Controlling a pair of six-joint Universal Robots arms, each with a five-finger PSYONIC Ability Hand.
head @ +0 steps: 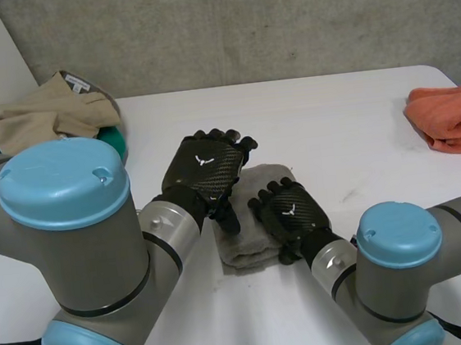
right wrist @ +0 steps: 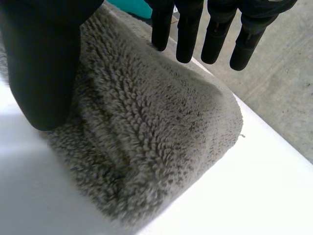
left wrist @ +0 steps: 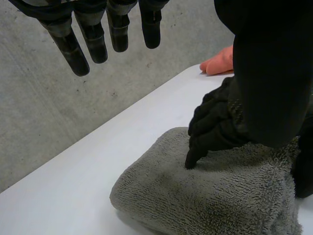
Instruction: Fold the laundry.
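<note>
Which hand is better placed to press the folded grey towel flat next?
Right, probably: the right hand lies on the folded grey towel, fingertips touching it. The left hand hangs above, fingers clear of the cloth.

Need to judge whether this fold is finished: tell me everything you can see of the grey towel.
The grey towel looks like thick, fluffy terry. It is folded into a compact bundle with rounded edges and lies flat near the middle of the white table. The right hand rests on top of it, fingertips pressing into the pile. The left hand hovers over its far end, fingers straight and raised off the cloth.
</note>
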